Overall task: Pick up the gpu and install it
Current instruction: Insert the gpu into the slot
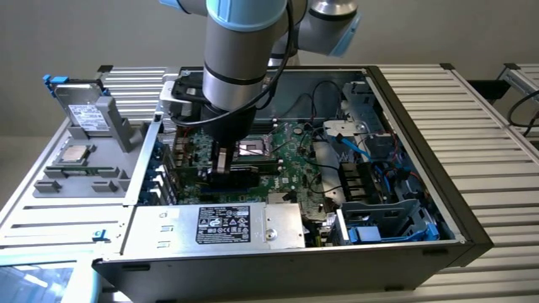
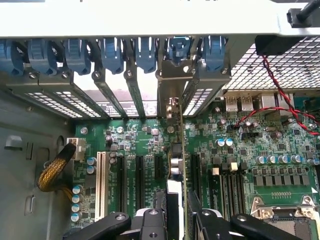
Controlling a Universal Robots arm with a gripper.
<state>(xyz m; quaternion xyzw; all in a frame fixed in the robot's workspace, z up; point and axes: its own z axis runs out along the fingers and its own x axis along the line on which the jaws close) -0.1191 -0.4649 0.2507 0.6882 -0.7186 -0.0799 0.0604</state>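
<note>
- The gripper [image 1: 221, 165] reaches down inside the open case [image 1: 421, 246], fingers [image 2: 150, 222] clamped on the gpu [image 2: 176, 150], which stands on edge over the motherboard [image 2: 280, 165] so its lower edge can meet a slot [image 2: 192, 175].
- The card's metal bracket [image 2: 172, 75] sits in line with the rear openings under the blue plastic latches [image 2: 112, 52].
- The board is green, crowded with round capacitors; the case is grey sheet metal, with perforated mesh [image 2: 285, 65] at the rear.

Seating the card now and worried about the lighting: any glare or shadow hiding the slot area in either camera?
Wrist view: the case rim washes out white, and the gpu edge has a glaring white patch near the fingers. Exterior view: the arm shades and covers the motherboard beneath.
</note>
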